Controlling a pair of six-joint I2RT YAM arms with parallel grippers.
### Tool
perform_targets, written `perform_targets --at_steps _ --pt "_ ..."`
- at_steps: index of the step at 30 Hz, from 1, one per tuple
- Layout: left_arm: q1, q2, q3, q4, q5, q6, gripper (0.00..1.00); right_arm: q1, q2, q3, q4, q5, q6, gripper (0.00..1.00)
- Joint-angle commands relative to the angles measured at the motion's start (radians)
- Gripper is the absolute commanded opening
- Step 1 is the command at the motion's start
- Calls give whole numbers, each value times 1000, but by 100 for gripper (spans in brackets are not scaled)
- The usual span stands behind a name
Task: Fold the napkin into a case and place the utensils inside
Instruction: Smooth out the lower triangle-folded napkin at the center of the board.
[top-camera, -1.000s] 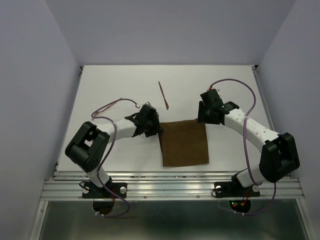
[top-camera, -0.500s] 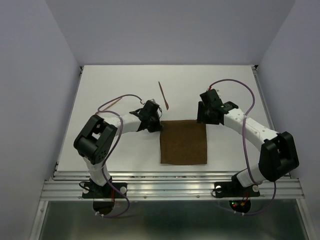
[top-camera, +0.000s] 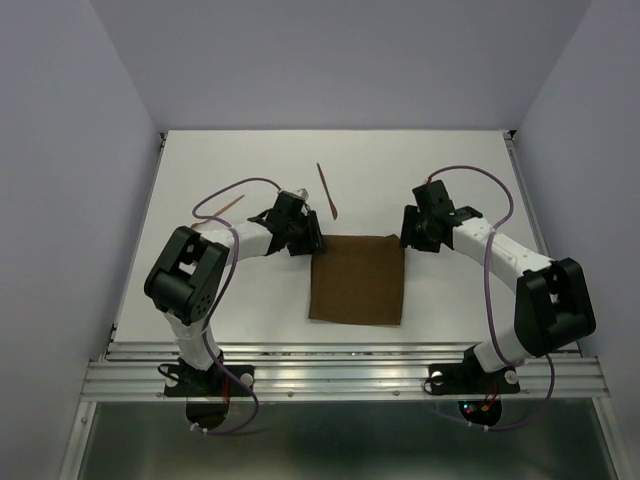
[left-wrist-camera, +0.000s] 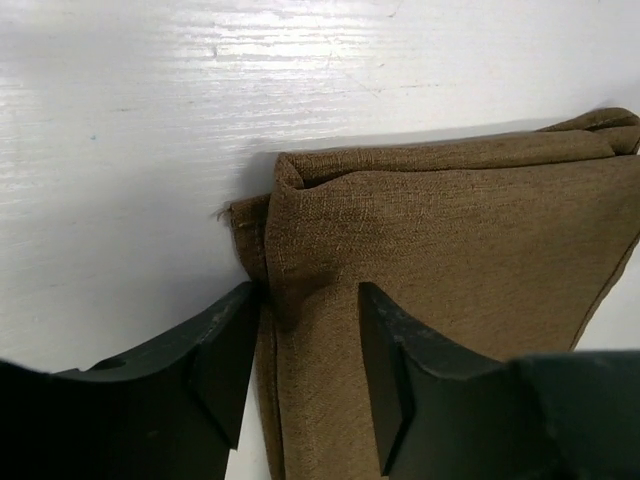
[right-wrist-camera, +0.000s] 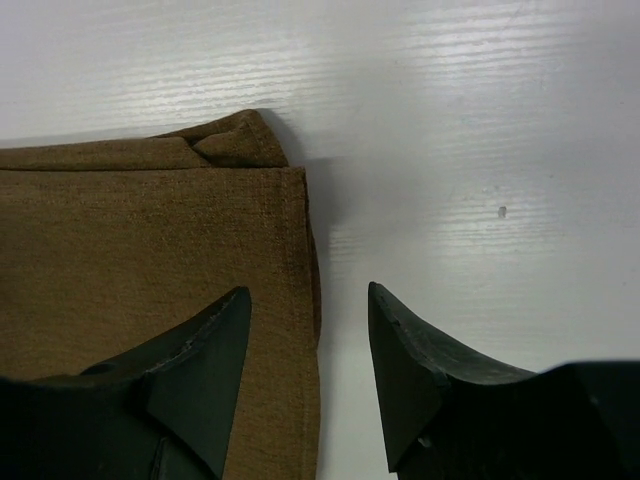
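Observation:
The dark brown napkin (top-camera: 357, 280) lies folded into a rectangle at the table's middle, with a doubled hem along its far edge. My left gripper (top-camera: 305, 240) is at its far left corner. In the left wrist view that gripper (left-wrist-camera: 308, 340) is open, its jaws either side of the napkin's (left-wrist-camera: 450, 250) left edge. My right gripper (top-camera: 410, 240) is at the far right corner. It (right-wrist-camera: 310, 340) is open too, one finger over the napkin (right-wrist-camera: 130, 240) and one over bare table. One reddish utensil (top-camera: 326, 190) lies beyond the cloth. A second utensil (top-camera: 228, 206) lies at the left, near a cable.
The white table (top-camera: 460, 170) is walled on both sides and at the back. Purple cables (top-camera: 245, 185) loop above each arm. A metal rail (top-camera: 340, 375) runs along the near edge.
The napkin has slid a little left and farther back, and now sits slightly skewed. My left gripper moved back to its far left corner. The right gripper came down slightly.

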Motion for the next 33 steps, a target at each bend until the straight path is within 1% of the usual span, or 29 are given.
perform_targets --at_steps 1,7,11,18,22,25,26,29,32,33 --pt "-3 -30 37 -37 -9 52 57 -22 22 -16 104 -81 -7 55" --pt "-3 19 106 -54 -33 56 57 -33 42 -20 124 -112 -10 54" --pt "-4 64 160 -117 -76 56 50 -42 40 -28 124 -113 -17 54" --pt "-3 107 204 -169 -119 33 48 -52 30 -46 125 -115 -20 54" --pt "-5 82 192 -174 -150 23 54 -52 25 -52 125 -113 -23 54" --pt "-4 39 180 -183 -202 6 64 -52 23 -54 124 -112 -26 54" --pt "-5 30 177 -187 -203 0 64 -52 25 -54 125 -112 -26 54" --pt "-5 -7 161 -200 -274 -26 64 -52 28 -51 124 -112 -26 54" --pt "-5 -28 154 -206 -295 -43 64 -52 31 -49 124 -113 -26 54" --pt "-5 -28 152 -206 -299 -45 66 -52 33 -48 124 -113 -26 54"
